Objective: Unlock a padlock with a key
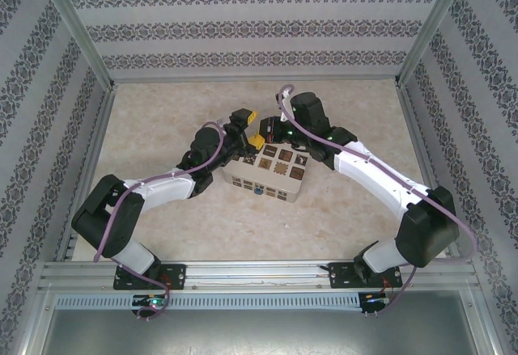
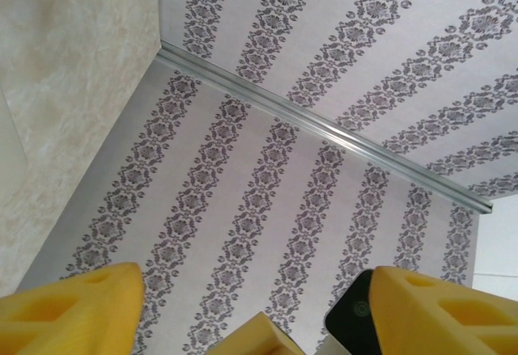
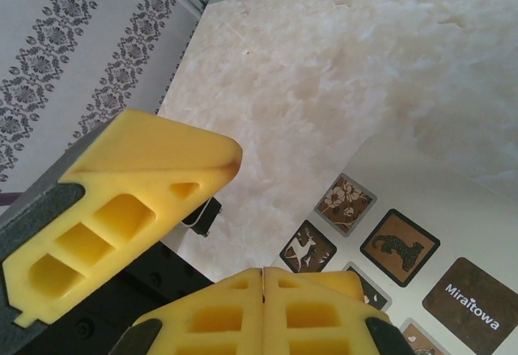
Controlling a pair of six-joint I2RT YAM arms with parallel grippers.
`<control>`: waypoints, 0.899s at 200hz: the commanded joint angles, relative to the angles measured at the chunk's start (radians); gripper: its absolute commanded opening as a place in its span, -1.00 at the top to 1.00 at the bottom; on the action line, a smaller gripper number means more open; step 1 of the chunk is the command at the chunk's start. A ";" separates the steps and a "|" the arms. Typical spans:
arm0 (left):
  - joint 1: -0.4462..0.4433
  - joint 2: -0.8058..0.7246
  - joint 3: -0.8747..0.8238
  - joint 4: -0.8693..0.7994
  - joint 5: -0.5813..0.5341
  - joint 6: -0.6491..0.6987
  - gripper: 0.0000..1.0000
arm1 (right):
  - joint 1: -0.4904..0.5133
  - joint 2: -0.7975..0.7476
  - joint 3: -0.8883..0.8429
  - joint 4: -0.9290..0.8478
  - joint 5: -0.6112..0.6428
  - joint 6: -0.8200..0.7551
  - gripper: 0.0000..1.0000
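Right gripper (image 3: 263, 281) fingers pressed together at the bottom edge; anything pinched is hidden. Left gripper (image 2: 255, 290) jaws spread wide, cut off below. One cream box (image 1: 275, 171); one padlock (image 1: 257, 191), a blue speck on its near face, frame centre.

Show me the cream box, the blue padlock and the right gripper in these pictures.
cream box (image 1: 272, 166): top external view, middle of its patterned top.
padlock (image 1: 257, 191): top external view, its blue body.
right gripper (image 3: 263, 279): right wrist view, seam between its yellow fingertips.

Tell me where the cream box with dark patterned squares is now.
In the top external view, the cream box sits centrally on the table, left gripper and right gripper near its far edge.
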 commanded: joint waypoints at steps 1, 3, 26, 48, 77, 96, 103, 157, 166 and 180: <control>-0.017 0.004 -0.016 0.085 -0.035 -0.034 -0.30 | 0.011 0.000 -0.006 0.023 -0.013 0.011 1.00; -0.017 0.004 -0.017 0.086 -0.038 -0.034 -0.28 | 0.012 0.001 -0.007 0.023 -0.013 0.010 1.00; -0.018 0.001 -0.028 0.083 -0.049 -0.038 -0.14 | 0.012 -0.008 -0.013 0.027 -0.006 0.012 1.00; -0.018 0.004 -0.031 0.086 -0.054 -0.038 0.00 | 0.012 -0.017 -0.019 0.028 0.003 0.012 1.00; -0.020 0.009 -0.031 0.097 -0.056 -0.039 0.17 | 0.010 -0.025 -0.025 0.028 0.011 0.010 1.00; -0.021 0.011 -0.035 0.101 -0.058 -0.042 0.26 | 0.010 -0.028 -0.027 0.027 0.013 0.010 1.00; -0.021 0.013 -0.039 0.106 -0.063 -0.046 0.29 | 0.010 -0.029 -0.028 0.029 0.016 0.010 1.00; -0.021 0.019 -0.048 0.118 -0.066 -0.051 0.46 | 0.011 -0.039 -0.031 0.033 0.025 0.010 1.00; -0.021 0.019 -0.051 0.120 -0.068 -0.050 0.48 | 0.010 -0.042 -0.034 0.033 0.026 0.010 1.00; -0.021 0.019 -0.054 0.122 -0.069 -0.050 0.52 | 0.009 -0.046 -0.038 0.032 0.031 0.012 1.00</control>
